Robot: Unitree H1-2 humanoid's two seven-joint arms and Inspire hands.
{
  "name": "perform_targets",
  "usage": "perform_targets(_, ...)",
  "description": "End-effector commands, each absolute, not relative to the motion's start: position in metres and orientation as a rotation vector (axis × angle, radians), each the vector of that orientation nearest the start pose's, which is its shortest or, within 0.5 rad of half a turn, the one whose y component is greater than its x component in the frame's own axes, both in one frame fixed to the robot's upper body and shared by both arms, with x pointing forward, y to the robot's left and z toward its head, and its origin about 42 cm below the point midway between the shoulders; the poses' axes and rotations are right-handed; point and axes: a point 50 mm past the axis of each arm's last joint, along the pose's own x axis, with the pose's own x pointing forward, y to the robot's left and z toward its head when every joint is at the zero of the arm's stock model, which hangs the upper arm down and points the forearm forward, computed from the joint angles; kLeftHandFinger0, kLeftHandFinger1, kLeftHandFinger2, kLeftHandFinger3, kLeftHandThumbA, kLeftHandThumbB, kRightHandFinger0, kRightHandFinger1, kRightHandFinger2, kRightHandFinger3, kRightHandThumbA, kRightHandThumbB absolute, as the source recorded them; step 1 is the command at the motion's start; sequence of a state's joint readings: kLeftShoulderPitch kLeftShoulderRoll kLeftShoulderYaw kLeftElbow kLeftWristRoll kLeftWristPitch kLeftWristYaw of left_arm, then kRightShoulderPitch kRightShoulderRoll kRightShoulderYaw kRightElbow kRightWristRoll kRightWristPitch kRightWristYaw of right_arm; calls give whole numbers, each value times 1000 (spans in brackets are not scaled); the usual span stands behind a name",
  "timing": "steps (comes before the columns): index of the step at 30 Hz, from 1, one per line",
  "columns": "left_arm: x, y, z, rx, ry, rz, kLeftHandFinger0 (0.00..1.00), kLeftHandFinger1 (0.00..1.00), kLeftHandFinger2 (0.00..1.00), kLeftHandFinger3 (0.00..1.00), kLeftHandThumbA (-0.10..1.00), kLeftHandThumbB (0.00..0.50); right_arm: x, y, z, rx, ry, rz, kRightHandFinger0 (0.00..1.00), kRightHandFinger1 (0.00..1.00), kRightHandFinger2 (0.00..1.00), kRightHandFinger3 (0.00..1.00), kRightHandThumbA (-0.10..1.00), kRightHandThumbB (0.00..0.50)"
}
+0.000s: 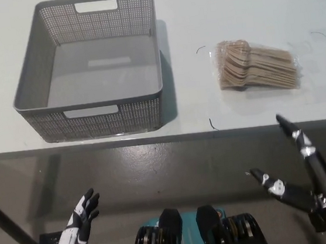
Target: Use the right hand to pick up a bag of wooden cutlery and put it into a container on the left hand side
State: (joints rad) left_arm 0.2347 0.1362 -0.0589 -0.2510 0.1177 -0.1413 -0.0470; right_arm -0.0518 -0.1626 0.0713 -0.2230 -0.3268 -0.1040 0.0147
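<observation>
Though clear, crinkly bag (256, 64); perforated basket (109, 119)

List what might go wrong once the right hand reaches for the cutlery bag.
The right hand sits short of the table edge, so it may knock it while reaching. The bag of wooden cutlery lies flat in clear plastic; a grasp may slip off. The basket has tall walls; a low carry may clip them. The left hand rests at lower left.

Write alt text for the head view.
A clear plastic bag of wooden cutlery lies on a white table, right of a grey perforated basket. Below the table edge, the black right robot hand is open; the white left robot hand rests open at lower left.
</observation>
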Motion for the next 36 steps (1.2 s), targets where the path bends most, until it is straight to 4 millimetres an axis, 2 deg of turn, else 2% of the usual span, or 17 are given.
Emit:
perform_targets(1,192,246,130,276,-228,-104,1000,1000,1000,1000,1000,154,346,-240,282,-879,-600,-60,1000,1000,1000,1000,859,500)
perform_targets(5,192,247,130,282,-219,-115,1000,1000,1000,1000,1000,150,372,-246,311,-915,-587,-52,1000,1000,1000,1000,818,500)
perform_targets(6,193,247,131,283,-214,-119,1000,1000,1000,1000,1000,149,388,-249,329,-946,-580,-46,1000,1000,1000,1000,811,500)
perform_targets(8,193,247,131,284,-210,-120,1000,1000,1000,1000,1000,153,396,-249,337,-970,-568,-48,1000,1000,1000,1000,812,500)
perform_targets(10,192,248,130,281,-204,-125,1000,1000,1000,1000,1000,145,419,-250,361,-1031,-535,-52,1000,1000,1000,1000,826,500)
perform_targets(12,193,247,128,281,-203,-125,1000,1000,1000,1000,1000,151,442,-251,382,-1077,-509,-54,1000,1000,1000,1000,750,500)
perform_targets(13,193,247,127,285,-202,-127,1000,1000,1000,1000,1000,151,453,-251,390,-1100,-491,-56,1000,1000,1000,1000,746,500)
perform_targets(18,195,248,126,291,-191,-141,1000,1000,1000,1000,1000,161,502,-245,418,-1211,-375,-57,1000,1000,1000,1000,732,500)
perform_targets(19,195,248,125,292,-193,-141,1000,1000,1000,1000,1000,159,511,-244,422,-1217,-345,-47,1000,1000,1000,1000,700,500)
perform_targets(22,195,248,125,293,-189,-140,1000,1000,1000,1000,1000,166,540,-241,427,-1262,-243,-11,1000,1000,1000,1000,688,500)
perform_targets(26,194,249,124,305,-185,-143,1000,1000,1000,1000,1000,164,559,-238,428,-1288,-160,41,1000,1000,1000,1000,680,500)
perform_targets(31,193,249,123,303,-176,-143,1000,1000,1000,1000,1000,173,572,-226,425,-1294,-35,156,1000,1000,1000,1000,691,500)
perform_targets(36,194,250,123,310,-179,-149,1000,1000,1000,1000,1000,185,576,-224,418,-1221,53,270,1000,1000,1000,1000,734,500)
